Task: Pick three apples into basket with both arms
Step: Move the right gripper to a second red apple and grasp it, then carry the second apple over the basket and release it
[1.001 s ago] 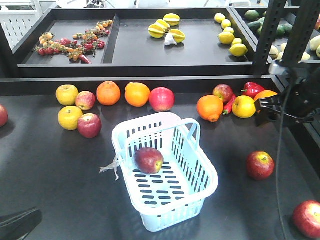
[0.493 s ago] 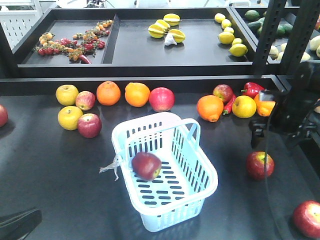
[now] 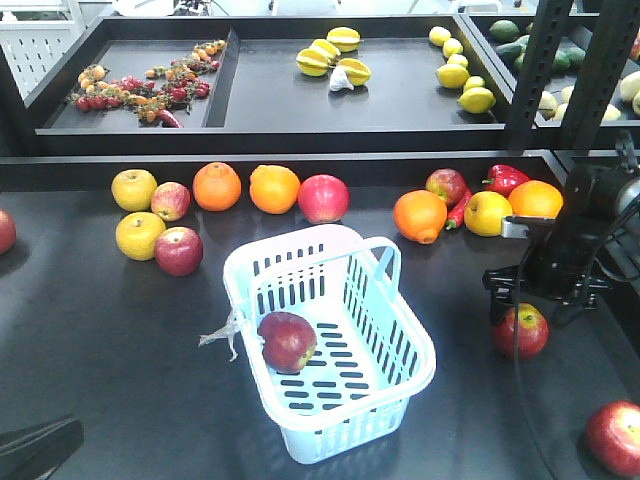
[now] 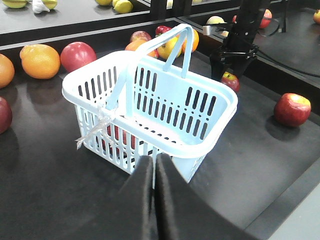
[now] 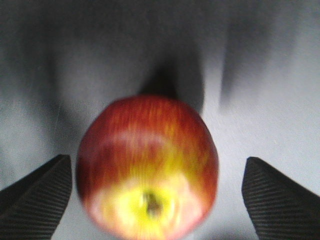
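The dark red apple with a yellow blush around its stem (image 5: 148, 167) sits on the black tabletop (image 3: 90, 330) at the right of the front view, and we've got the right gripper (image 3: 533, 303) parked right over it. In the right wrist view the jaws are spread wide, one ribbed pad at each lower corner, apple between them, nothing grasped yet.

One dark red apple (image 3: 288, 341) already lies in the pale blue-white slotted plastic basket (image 3: 400, 385) in the middle of the frame. A third red apple (image 3: 616, 436) waits at the lower right corner.

The left gripper (image 4: 154, 172) is clenched on nothing, pointing at the basket's near wall.

What worries us: the apple is round and smooth, so if the jaws close off-centre or too high it could squirt out and roll. That wrist view is blurry too, so we can't judge the alignment well.
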Controlling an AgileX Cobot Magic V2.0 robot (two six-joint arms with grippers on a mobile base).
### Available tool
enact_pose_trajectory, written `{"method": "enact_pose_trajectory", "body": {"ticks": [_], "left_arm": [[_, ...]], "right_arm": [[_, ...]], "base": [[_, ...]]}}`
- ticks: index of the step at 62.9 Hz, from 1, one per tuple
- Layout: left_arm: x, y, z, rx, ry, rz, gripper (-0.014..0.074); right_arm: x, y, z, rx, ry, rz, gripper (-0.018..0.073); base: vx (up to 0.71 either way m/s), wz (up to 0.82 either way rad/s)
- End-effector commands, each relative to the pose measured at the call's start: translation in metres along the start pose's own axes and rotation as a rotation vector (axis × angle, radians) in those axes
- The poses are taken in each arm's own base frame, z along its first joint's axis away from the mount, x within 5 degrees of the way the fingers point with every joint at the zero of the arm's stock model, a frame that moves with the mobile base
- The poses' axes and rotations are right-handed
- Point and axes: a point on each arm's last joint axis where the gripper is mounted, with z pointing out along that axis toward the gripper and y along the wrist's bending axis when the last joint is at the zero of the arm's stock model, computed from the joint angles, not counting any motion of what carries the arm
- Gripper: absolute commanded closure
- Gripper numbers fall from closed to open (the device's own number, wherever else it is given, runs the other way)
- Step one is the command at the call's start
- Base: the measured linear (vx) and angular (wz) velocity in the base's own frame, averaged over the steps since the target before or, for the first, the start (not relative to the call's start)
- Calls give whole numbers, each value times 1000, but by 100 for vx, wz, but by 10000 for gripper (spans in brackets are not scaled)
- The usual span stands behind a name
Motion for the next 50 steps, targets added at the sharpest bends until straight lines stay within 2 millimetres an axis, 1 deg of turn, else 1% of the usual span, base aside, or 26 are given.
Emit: {"method": "enact_pose_trajectory", "body": {"ticks": [1,9,17,19,25,29,33,37,38,43,46,50], "left_arm": [[-14,-3,-2,23,-84,-13,604],[-14,-3,-2,23,-84,-13,604],[-14,-3,-2,23,-83,-13,604],[-14,-3,-2,23,-83,-13,604],[-14,-3,-2,23,-83,-13,604],[-14,-3,-2,22,-82,-13,604],[-14,-3,-2,22,-82,-13,604],[-14,-3,-2,22,-82,-13,604],[-14,-3,-2,22,-82,-13,604],[-14,-3,-2,22,-82,-13,604],[-14,-3,-2,22,-82,-13,604],[-14,-3,-2,22,-82,-13,604]], "right_arm": [[-7,9,-28,-7,-90,-24,-55],[-7,11,-26,-22,-90,-13,41],[-5,11,-28,-27,-73,-12,219],[-4,12,-30,-28,-71,-12,249],[-2,13,-42,-28,-76,-19,395],[1,15,-56,-29,-88,-31,461],[5,17,-75,-30,-115,-44,529],[11,21,-98,-34,-147,-56,570],[14,22,-107,-37,-163,-64,574],[25,29,-133,-68,-183,-92,569],[33,36,-153,-105,-211,-115,568],[42,44,-172,-159,-241,-150,566]], "base": [[0,0],[0,0],[0,0],[0,0],[0,0],[0,0],[0,0],[0,0],[0,0],[0,0],[0,0],[0,0]]}}
